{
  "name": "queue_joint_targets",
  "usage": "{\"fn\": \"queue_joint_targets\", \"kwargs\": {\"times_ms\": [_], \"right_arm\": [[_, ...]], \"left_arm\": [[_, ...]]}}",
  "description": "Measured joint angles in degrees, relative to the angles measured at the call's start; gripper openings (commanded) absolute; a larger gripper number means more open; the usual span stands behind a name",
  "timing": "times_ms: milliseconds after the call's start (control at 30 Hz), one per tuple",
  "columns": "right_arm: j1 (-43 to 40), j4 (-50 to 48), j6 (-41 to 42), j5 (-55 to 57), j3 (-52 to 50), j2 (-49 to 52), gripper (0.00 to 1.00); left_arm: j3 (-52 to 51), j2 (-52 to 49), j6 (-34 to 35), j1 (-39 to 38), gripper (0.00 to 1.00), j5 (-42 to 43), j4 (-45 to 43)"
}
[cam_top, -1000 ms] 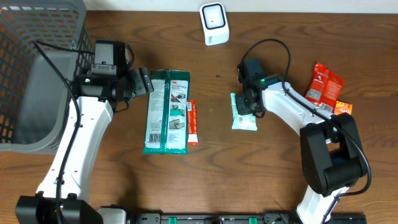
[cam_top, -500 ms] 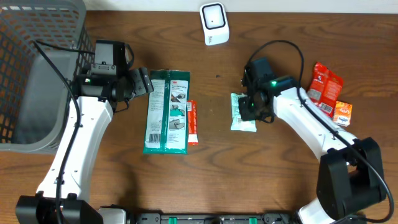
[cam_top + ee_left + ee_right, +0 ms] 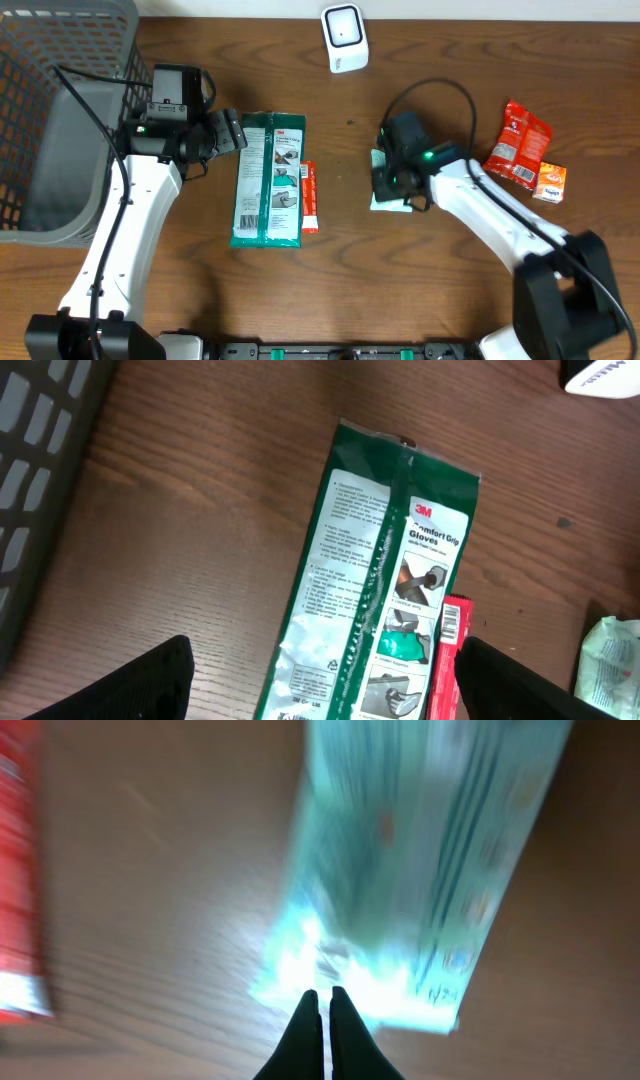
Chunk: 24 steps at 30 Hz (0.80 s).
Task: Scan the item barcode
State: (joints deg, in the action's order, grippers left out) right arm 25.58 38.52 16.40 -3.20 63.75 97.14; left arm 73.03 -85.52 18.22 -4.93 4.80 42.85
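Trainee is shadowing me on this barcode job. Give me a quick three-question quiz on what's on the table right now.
1. True or false: the right gripper has its jaws wide open.
2. Which thing lies right beside the green glove pack? A: red stick packet; B: orange box; C: red snack bag.
3. Fill in: the grey basket sits on the robot's ___ side.
Key: 1 false, they are shut; 2 A; 3 left.

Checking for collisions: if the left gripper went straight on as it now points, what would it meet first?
Most likely the glove pack, lying straight ahead of the open left gripper; whether the fingers would hit it or pass above is unclear.
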Motion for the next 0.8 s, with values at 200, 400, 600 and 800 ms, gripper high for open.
{"fn": "queue_joint_targets", "kwargs": {"times_ms": [200, 400, 600, 800], "right_arm": [[0.0, -4.2, 0.0, 2.6, 1.9, -3.6, 0.01], [-0.1, -8.0, 0.0, 5.0, 1.9, 2.3, 0.02], [-0.1, -13.5, 0.0, 5.5, 1.8, 11.3, 0.08], [-1.5, -13.3, -0.8, 5.4, 2.2, 10.1, 0.23]], "left_arm": [[0.0, 0.0, 0.0, 0.0, 0.84, 0.0, 0.0], [0.0, 0.0, 0.0, 0.0, 0.84, 0.0, 0.0], [0.0, 0.0, 0.0, 0.0, 0.84, 0.0, 0.0], [0.0, 0.0, 0.0, 0.0, 0.84, 0.0, 0.0]]}}
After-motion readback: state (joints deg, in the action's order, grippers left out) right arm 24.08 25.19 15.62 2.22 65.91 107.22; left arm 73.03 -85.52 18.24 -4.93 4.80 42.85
